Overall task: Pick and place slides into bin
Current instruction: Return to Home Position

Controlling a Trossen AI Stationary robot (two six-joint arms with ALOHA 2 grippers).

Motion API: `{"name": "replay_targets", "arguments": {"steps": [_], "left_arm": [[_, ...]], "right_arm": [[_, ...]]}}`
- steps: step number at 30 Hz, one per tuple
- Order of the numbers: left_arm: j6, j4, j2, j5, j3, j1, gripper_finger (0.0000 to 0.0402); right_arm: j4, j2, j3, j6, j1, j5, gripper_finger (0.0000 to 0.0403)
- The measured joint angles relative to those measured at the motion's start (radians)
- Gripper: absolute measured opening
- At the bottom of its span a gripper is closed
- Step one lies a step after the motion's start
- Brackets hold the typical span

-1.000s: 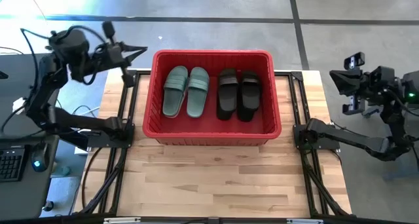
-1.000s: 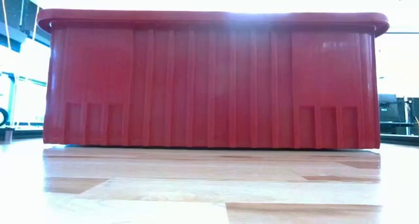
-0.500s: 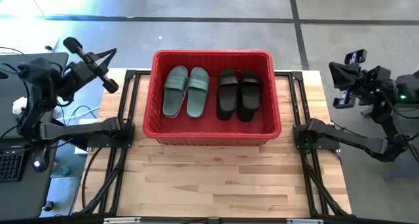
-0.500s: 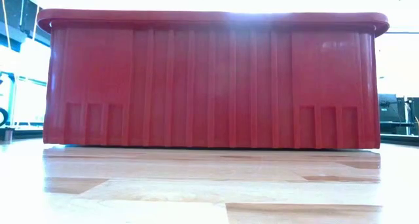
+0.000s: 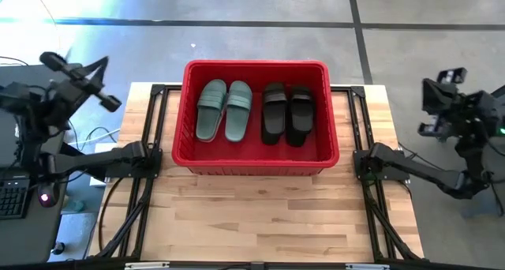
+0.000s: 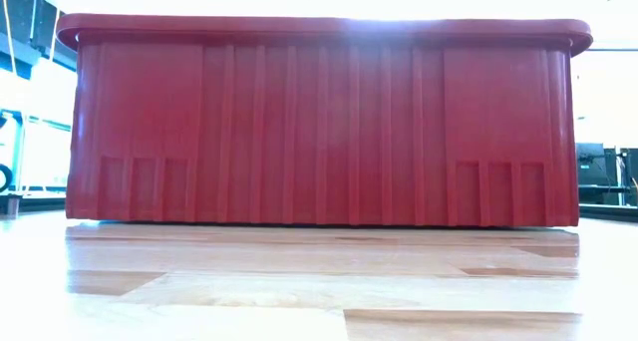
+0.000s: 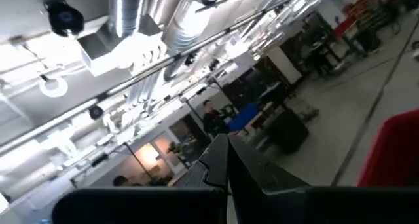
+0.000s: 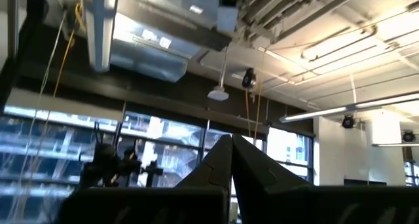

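now, step in hand: return to home, judged from both arms standing off the table with nothing in them.

table [image 5: 260,215]: wood top. no slide shows loose on it in the high view.

bin [image 5: 256,65]: red, at the far middle of the table, between the two arm bases. in the low view its near wall [image 6: 319,122] fills the frame and hides what is inside.

slides: four show inside the bin, soles down, lying side by side. green pair [image 5: 211,108] is in the left half, black pair [image 5: 275,112] in the right half, with a narrow gap between the pairs. whether more slides lie under them, cannot tell.

left gripper [image 7: 223,145]: beyond the table's left edge, well apart from the bin. fingers pressed together, holding nothing. its wrist camera looks up at ceiling ducts, with a corner of the red bin at the frame's edge.

right gripper [image 8: 231,142]: beyond the table's right edge, well apart from the bin. fingers pressed together, empty. its camera looks up at ceiling and windows.

judgement: placing looks done for every slide in view. the next move calls only for each arm to fold down to its rest pose, clear of the bin rim and table frame. no grasp needed. risk looks low; cables by the left arm are the one thing to watch.
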Motion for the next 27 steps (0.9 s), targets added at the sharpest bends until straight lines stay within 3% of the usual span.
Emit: {"name": "replay_targets", "arguments": {"steps": [5, 16, 22, 27], "left_arm": [[-0.069, -0.058, -0.067, 0.011, -0.002, 0.0, 0.0], [-0.153, -0.189, -0.094, 0.011, -0.009, 0.0, 0.0], [-0.186, -0.18, -0.178, 0.009, -0.078, 0.0, 0.0], [-0.222, -0.176, -0.263, 0.008, -0.157, 0.0, 0.0]], "right_arm": [[0.002, -0.095, -0.053, 0.052, 0.0, 0.046, 0.0], [0.008, -0.21, -0.181, 0.14, 0.0, 0.069, 0.0], [0.008, -0.286, -0.25, 0.184, 0.0, 0.082, 0.0], [0.009, -0.272, -0.262, 0.196, -0.001, 0.091, 0.0]]}}
